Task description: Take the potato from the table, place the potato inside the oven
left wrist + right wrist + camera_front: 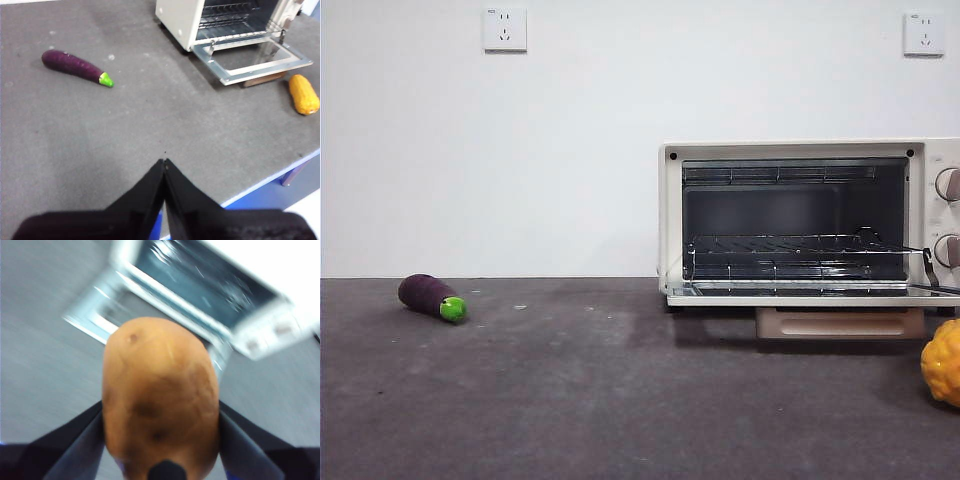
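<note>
My right gripper [161, 415] is shut on the potato [160, 395], an orange-brown smooth lump that fills the middle of the right wrist view, held in the air above the table. Beyond it the oven [210, 295] appears blurred, its door open. In the front view the cream-white oven [800, 215] stands at the right with its door [820, 293] folded down and the wire rack showing; neither arm nor the potato appears there. My left gripper [164, 167] is shut and empty above the table [150, 115], well away from the oven [225, 30].
A purple eggplant with a green tip [432, 297] lies at the left of the table [570, 400]. A bumpy yellow-orange lump [943, 362] sits at the right edge in front of the oven. The table's near edge [270, 180] shows in the left wrist view.
</note>
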